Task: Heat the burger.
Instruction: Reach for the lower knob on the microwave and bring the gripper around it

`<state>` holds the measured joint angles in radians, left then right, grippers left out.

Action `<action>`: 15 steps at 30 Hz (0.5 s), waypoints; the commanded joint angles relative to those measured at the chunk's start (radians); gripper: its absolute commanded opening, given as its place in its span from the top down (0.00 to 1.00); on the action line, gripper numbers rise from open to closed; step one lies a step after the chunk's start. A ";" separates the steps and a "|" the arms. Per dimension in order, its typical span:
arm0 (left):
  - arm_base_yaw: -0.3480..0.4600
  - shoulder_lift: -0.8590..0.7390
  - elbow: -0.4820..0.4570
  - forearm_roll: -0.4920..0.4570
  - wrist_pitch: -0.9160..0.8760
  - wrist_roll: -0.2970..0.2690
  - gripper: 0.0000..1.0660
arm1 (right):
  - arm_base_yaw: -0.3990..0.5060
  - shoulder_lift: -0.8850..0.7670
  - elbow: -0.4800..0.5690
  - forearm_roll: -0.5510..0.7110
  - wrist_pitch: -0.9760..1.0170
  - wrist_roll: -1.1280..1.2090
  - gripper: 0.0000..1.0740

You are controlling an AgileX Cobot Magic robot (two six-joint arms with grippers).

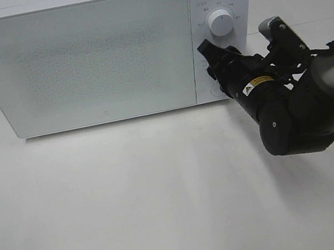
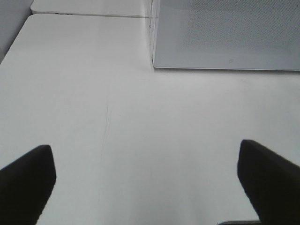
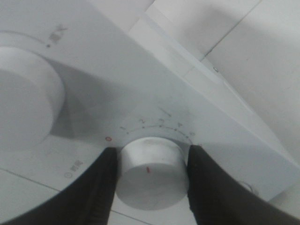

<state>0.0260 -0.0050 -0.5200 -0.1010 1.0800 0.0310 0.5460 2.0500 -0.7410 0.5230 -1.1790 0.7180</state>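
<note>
Burger isn't in view anywhere: not on the bench [image 1: 135, 202], not in either jaws. Microwave [image 1: 115, 50] door [image 1: 78, 63] is shut and frosted, can't see thru it. My guess is the burger's inside, but the pics don't prove it. If so, loading + closing are done.

Right jaws are gripping the lower knob [image 3: 151, 173], pads [image 3: 103, 187] touching it on either side. Looks like the timer dial, w/ a numbered scale round it. A red mark sits on the knob's side facing the cam; can't tell what time it reads. Upper knob [image 1: 220, 21] untouched. Left jaws are wide open, empty, hanging over the bench near the microwave's front corner.

Judged stage: setting the time. Left to do: turn the dial, wait out the heating, prob. open door + take burger out.
</note>
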 commanded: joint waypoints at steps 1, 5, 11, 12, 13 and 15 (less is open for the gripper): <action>0.003 -0.016 0.004 -0.008 -0.012 0.000 0.08 | 0.008 -0.011 -0.036 -0.173 -0.100 0.190 1.00; 0.003 -0.016 0.004 -0.008 -0.012 0.000 0.08 | 0.008 -0.011 -0.036 -0.212 -0.158 0.436 1.00; 0.003 -0.016 0.004 -0.008 -0.012 0.000 0.08 | 0.008 -0.011 -0.036 -0.204 -0.184 0.685 1.00; 0.003 -0.016 0.004 -0.008 -0.012 0.000 0.08 | 0.008 -0.011 -0.036 -0.204 -0.194 0.770 1.00; 0.003 -0.016 0.004 -0.008 -0.012 0.000 0.08 | 0.008 -0.011 -0.036 -0.201 -0.194 0.797 1.00; 0.003 -0.016 0.004 -0.008 -0.012 0.000 0.08 | 0.008 -0.011 -0.036 -0.190 -0.194 0.832 0.99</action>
<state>0.0260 -0.0050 -0.5200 -0.1010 1.0800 0.0310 0.5430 2.0530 -0.7360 0.5000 -1.1810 1.4890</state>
